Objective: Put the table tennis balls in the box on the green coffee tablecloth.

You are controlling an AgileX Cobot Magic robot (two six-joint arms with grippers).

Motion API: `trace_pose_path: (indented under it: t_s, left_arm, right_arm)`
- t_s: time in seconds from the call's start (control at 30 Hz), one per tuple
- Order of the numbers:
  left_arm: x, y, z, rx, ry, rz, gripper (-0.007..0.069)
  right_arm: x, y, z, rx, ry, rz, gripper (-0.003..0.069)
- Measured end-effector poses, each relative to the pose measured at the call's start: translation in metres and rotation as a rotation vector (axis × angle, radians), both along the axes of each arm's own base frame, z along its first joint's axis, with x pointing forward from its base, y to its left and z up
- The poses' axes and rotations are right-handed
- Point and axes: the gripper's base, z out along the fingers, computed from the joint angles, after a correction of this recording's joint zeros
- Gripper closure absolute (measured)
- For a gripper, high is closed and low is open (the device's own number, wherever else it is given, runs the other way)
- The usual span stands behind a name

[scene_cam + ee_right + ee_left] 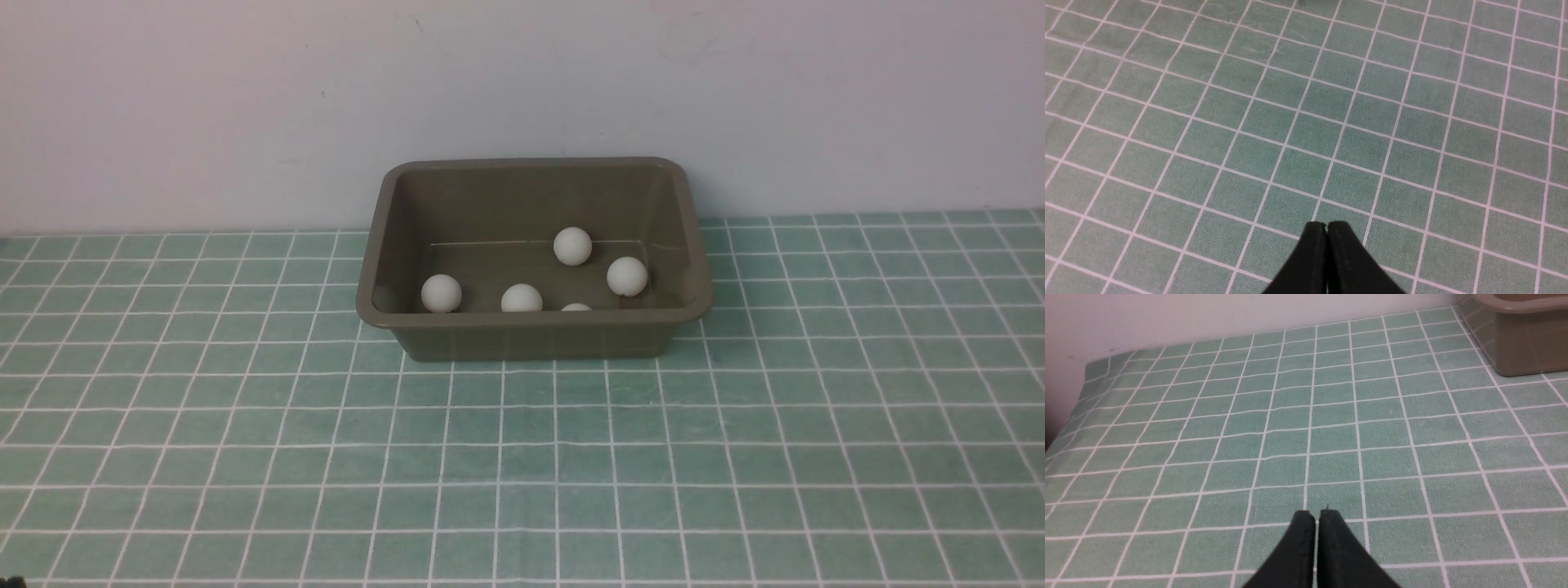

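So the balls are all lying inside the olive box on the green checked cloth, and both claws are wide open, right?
Not quite. The balls do lie in the box on the cloth, but the left claw and right claw are shut, empty, as both wrist views show.

behind the working surface we see a plain, pale greyish-white painted wall running across the whole far side of the scene, left to right. it carries a few faint scuffs and tiny dark specks, and otherwise no markings. the light on it is soft and even, with a slightly pinkish tint toward the left and a cooler tone toward the right. in the left wrist view we see the same wall meeting the far edge of the surface.
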Motion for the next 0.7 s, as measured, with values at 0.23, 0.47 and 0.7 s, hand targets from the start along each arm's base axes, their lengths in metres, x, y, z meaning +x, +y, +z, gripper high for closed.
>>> trace_pose_path:
  t_s: [0.23, 0.47, 0.7]
  left_arm:
    - [0.0, -0.0001, 0.0, 0.008, 0.001, -0.004, 0.0629]
    - [0.0, -0.0001, 0.0, 0.007, 0.0, -0.004, 0.0629]
    - [0.0, -0.0002, 0.0, 0.006, 0.0, -0.004, 0.0629]
  right_arm:
    - [0.0, 0.0, 0.0, 0.0, 0.0, 0.0, 0.0676]
    - [-0.0001, -0.0003, 0.0002, -0.009, -0.004, 0.004, 0.0676]
    - [-0.0034, -0.0049, 0.0035, -0.024, -0.23, -0.039, 0.0676]
